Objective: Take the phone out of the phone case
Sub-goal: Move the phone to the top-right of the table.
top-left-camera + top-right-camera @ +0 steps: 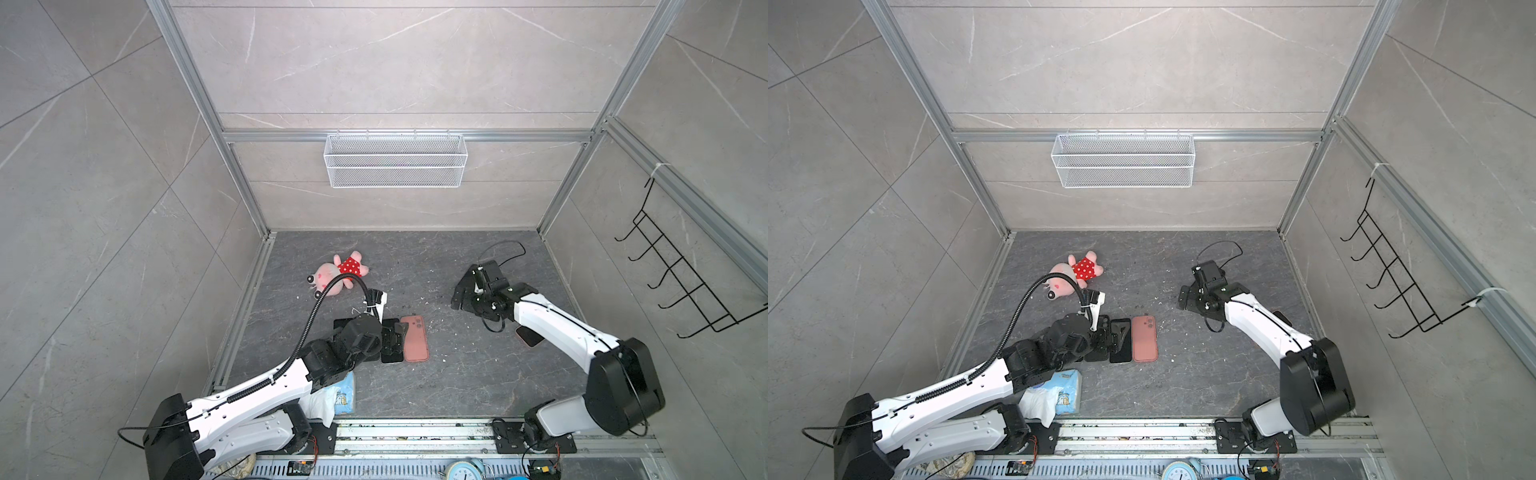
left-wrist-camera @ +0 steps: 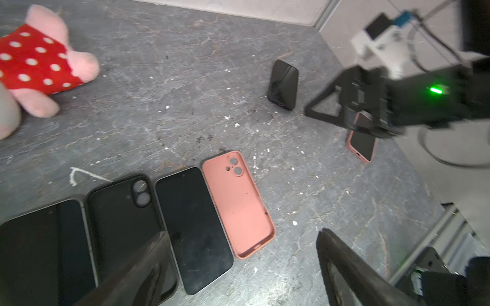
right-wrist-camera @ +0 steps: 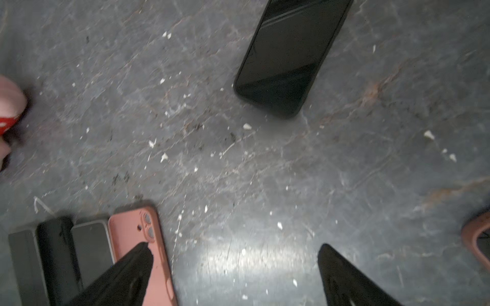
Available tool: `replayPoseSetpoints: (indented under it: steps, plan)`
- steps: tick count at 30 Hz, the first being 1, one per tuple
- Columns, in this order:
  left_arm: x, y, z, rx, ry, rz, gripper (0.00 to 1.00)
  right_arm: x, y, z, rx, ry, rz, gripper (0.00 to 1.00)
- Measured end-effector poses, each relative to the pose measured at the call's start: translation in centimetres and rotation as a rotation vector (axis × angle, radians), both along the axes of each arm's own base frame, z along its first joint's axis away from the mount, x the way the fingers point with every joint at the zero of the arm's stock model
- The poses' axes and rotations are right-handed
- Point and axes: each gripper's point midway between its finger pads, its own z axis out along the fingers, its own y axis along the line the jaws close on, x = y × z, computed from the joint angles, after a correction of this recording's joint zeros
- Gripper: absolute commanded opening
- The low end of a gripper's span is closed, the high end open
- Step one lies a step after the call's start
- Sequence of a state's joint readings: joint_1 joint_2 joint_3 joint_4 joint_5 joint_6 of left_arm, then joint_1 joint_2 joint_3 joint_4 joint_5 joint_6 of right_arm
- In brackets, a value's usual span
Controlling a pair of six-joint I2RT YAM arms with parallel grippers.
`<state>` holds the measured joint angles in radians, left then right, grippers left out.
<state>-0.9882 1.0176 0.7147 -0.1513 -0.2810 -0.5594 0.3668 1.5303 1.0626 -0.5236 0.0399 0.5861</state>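
Observation:
A row lies on the dark table: an empty pink case, a bare black phone (image 2: 192,227), an empty black case (image 2: 124,217) and another dark phone (image 2: 39,251). My left gripper (image 2: 241,234) hovers open just above this row (image 1: 395,332), holding nothing. Farther off lies a phone in a black case (image 2: 283,84), screen up. My right gripper (image 3: 234,249) stands open over bare table near that cased phone (image 3: 289,55). A phone in a pink case (image 2: 362,144) lies partly under the right arm (image 1: 528,336).
A pink plush toy in a red dotted dress (image 1: 338,272) lies at the back left. A tissue pack (image 1: 345,395) sits by the left arm's base. A white wire basket (image 1: 395,160) hangs on the back wall and a black hook rack (image 1: 685,282) on the right. White crumbs dot the table.

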Motion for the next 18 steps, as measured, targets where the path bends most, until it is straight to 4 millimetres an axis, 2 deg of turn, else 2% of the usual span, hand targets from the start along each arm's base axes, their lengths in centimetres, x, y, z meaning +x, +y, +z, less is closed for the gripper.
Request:
replayPoseSetpoints:
  steps: [8,13,18]
  plan:
    - [-0.5,0.1,0.1,-0.005,-0.008,-0.030,0.90,6.1,-2.2,-2.9,-0.023,0.060,-0.097,0.99]
    - [-0.8,0.7,1.4,-0.017,-0.045,-0.037,0.90,8.3,-2.9,-3.8,-0.018,0.070,-0.124,0.99]
    - [-1.0,1.6,1.5,0.011,-0.060,-0.028,0.90,9.7,-3.5,-4.9,-0.015,0.089,-0.144,0.99]
